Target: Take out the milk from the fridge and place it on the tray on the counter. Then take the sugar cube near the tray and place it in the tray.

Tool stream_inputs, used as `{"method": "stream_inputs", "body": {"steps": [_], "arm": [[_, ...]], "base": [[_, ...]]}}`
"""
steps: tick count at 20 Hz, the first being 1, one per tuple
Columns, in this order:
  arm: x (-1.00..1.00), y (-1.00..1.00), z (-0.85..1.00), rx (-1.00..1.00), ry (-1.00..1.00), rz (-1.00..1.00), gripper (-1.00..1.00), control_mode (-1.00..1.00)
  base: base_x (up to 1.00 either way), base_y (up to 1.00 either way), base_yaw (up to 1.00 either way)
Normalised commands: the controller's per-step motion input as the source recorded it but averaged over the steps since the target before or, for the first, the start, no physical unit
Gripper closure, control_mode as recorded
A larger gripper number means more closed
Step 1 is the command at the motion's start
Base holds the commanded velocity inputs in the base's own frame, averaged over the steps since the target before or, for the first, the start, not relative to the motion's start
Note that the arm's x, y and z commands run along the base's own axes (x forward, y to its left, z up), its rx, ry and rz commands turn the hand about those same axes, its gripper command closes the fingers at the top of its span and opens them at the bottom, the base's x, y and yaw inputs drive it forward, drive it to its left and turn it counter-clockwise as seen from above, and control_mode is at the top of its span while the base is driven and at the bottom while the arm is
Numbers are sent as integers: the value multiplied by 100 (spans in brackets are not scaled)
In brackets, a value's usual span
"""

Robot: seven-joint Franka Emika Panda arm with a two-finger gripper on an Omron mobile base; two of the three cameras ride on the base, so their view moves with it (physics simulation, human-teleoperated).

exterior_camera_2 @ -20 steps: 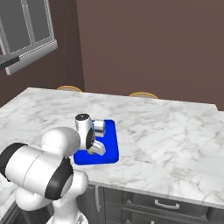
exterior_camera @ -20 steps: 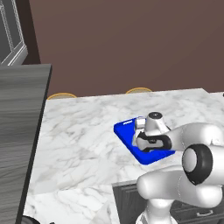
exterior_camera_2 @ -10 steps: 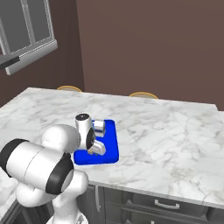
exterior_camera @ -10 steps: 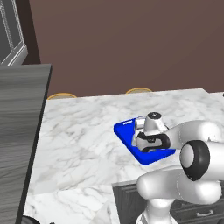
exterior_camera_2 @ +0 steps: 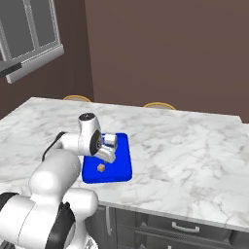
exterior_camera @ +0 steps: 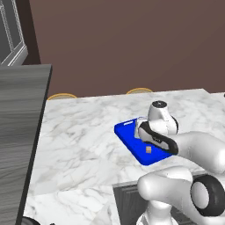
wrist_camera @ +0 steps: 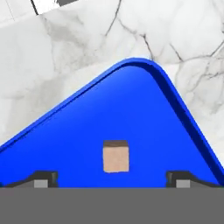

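The blue tray (exterior_camera: 132,139) (exterior_camera_2: 121,160) (wrist_camera: 144,113) lies on the white marble counter (exterior_camera: 79,145) (exterior_camera_2: 185,151). The tan sugar cube (exterior_camera: 148,150) (exterior_camera_2: 100,168) (wrist_camera: 116,156) rests on the tray floor near one corner. My gripper (exterior_camera: 148,141) (exterior_camera_2: 103,159) (wrist_camera: 111,180) hangs just above the cube, open, its fingertips (wrist_camera: 42,178) wide apart on either side and touching nothing. A pale boxy carton, the milk (exterior_camera_2: 111,140), stands on the tray behind the hand, partly hidden by it. The fridge is out of view.
A tall dark grey panel (exterior_camera: 19,140) stands along the counter's left side. Two round wooden seat tops (exterior_camera: 61,96) (exterior_camera: 139,91) peek over the far edge. Dark drawers with silver handles (exterior_camera_2: 185,227) run below the front edge. Bare marble stretches right of the tray.
The jaws have gone from shut to wide open. The sugar cube has left them and now lies on the tray. The arm has lifted the hand up off the tray.
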Motion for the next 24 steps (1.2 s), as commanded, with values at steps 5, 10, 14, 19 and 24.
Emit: {"method": "stream_inputs", "body": {"steps": [5, 10, 14, 19, 24], "arm": [[-46, -7, 100, 0, -4, 0, -100, -100], [-54, -7, 100, 0, -2, 0, -100, -100], [-77, -13, 100, 0, -16, 0, -100, -100], [-67, -2, 100, 0, -13, 0, -100, -100], [-72, 0, 100, 0, -10, 0, -100, -100]], "base": [[0, 0, 0], [0, 0, 0], [0, 0, 0], [0, 0, 0], [0, 0, 0]]}}
